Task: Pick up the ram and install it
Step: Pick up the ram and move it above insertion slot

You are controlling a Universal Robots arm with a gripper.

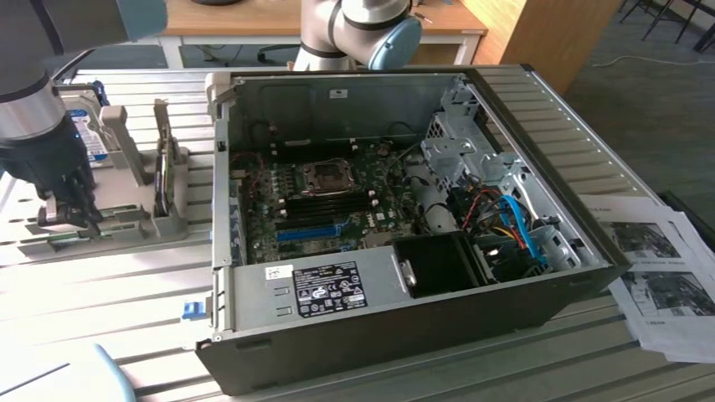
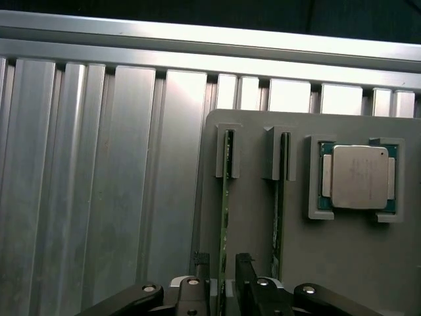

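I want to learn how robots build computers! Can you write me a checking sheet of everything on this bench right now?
Surface: ribbed metal table.
Job's things: the ram stands on edge in a grey holder, with a second stick beside it. The open computer case sits on the table.
Clutter: silvery processor in the holder; printed sheets at the exterior view's right.
Grippers: gripper low over the holder, jaws open, one on either side of the ram, not closed on it.
Cables: red and blue cables inside the case.
Surroundings: wooden desk behind the table.
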